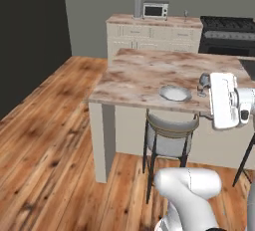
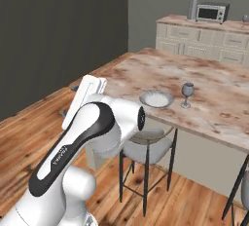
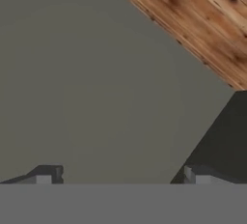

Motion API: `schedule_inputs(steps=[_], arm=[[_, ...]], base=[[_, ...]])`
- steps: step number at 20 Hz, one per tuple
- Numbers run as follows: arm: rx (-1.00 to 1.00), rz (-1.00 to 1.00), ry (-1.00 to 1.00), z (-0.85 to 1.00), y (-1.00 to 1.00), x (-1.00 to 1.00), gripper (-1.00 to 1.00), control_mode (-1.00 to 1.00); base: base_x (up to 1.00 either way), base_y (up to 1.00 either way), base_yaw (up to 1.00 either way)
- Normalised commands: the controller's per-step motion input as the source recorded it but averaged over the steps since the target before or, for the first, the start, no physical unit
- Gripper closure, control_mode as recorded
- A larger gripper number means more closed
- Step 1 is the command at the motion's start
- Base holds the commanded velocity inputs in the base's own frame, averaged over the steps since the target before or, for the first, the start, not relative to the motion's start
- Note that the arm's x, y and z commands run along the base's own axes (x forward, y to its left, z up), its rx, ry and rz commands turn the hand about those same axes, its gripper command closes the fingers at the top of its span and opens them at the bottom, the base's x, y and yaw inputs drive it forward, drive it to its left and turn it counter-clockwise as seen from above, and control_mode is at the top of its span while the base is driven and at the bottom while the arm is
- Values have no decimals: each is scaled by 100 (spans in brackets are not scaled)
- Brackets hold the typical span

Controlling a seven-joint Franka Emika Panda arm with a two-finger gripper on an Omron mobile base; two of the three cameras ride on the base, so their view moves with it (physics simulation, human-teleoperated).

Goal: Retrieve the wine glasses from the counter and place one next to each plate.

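A: Left base view first. One wine glass (image 1: 203,84) already stands on the marbled island top (image 1: 144,73), just beside a plate (image 1: 175,93). The second wine glass (image 1: 186,14) is a tiny shape on the far counter (image 1: 149,21), right of the microwave (image 1: 155,10). I'd worry about the hand (image 1: 223,100): it hangs well clear of the placed glass, but a wide swing could knock that glass over.

B: Anything in the plate?

A: Nothing on it that I can tell. A stool (image 1: 168,138) is tucked under the island's edge, which the base could bump while driving round.

B: Right base view?

A: The plate (image 2: 156,98) and the placed wine glass (image 2: 187,94) sit near each other but not touching, close to the island edge. The bowl of the glass looks empty. The other wine glass (image 2: 244,20) stands at the right end of the counter (image 2: 204,24), well apart from the arm, so a long drive is due; I judge the thin stem makes it easy to tip on approach. A second plate I cannot see.

B: And the hand view?

A: The gripper (image 3: 121,175) points at a grey wall (image 3: 96,83) and a strip of wooden floor (image 3: 202,15). Its fingertips (image 3: 44,175) stand spread wide with nothing between them.
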Motion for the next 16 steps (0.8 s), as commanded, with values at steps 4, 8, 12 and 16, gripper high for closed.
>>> schedule_inputs(steps=[4,8,12,16], arm=[[0,0,0,0,0,0,-100,100],[0,0,0,0,0,0,-100,100],[0,0,0,0,0,0,-100,100],[0,0,0,0,0,0,-100,100]], base=[[-83,100,0],[-49,100,0],[3,100,0],[57,100,0]])
